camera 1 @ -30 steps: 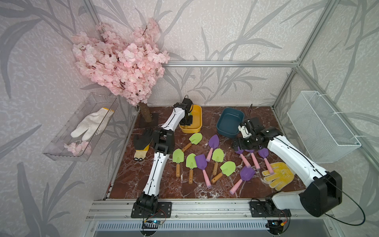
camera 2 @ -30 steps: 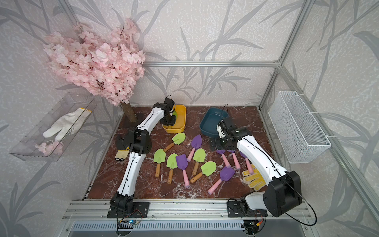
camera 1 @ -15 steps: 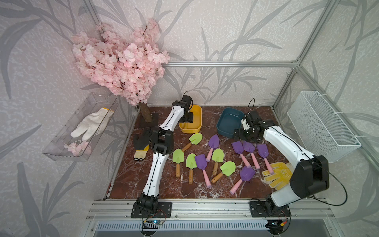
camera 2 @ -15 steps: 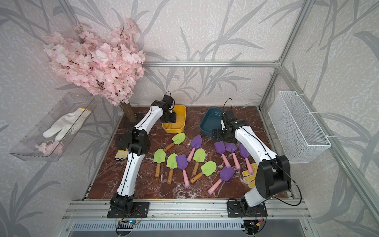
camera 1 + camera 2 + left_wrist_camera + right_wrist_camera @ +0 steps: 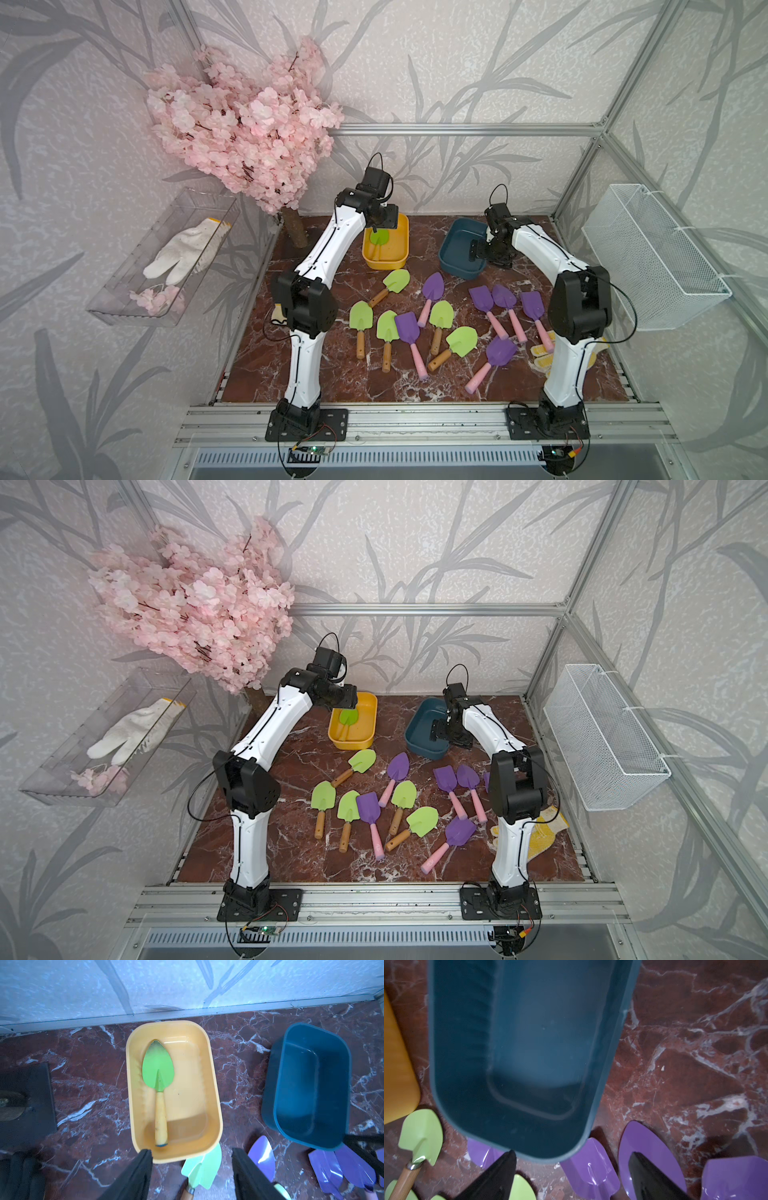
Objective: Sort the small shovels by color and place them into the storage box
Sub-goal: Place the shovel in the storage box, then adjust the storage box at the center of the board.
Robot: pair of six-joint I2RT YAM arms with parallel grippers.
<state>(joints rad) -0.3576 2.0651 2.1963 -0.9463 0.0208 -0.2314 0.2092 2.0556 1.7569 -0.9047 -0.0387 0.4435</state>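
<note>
Nearest, five green shovels (image 5: 360,316) and six purple shovels (image 5: 482,298) are lying scattered on the table (image 5: 332,382). Farther back, the right end effector (image 5: 573,1153) is hovering released over the near rim of the blue box (image 5: 529,1043), gripping nothing. Farthest, the left end effector (image 5: 193,1152) is hanging spread and empty above the yellow box (image 5: 187,1095), where a single green shovel (image 5: 159,1072) is lying flat.

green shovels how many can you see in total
6 green shovels. One lies in the yellow bin. Five lie on the table: one just before that bin, four mid-table among purple shovels. Others might hide behind the arms.
</note>
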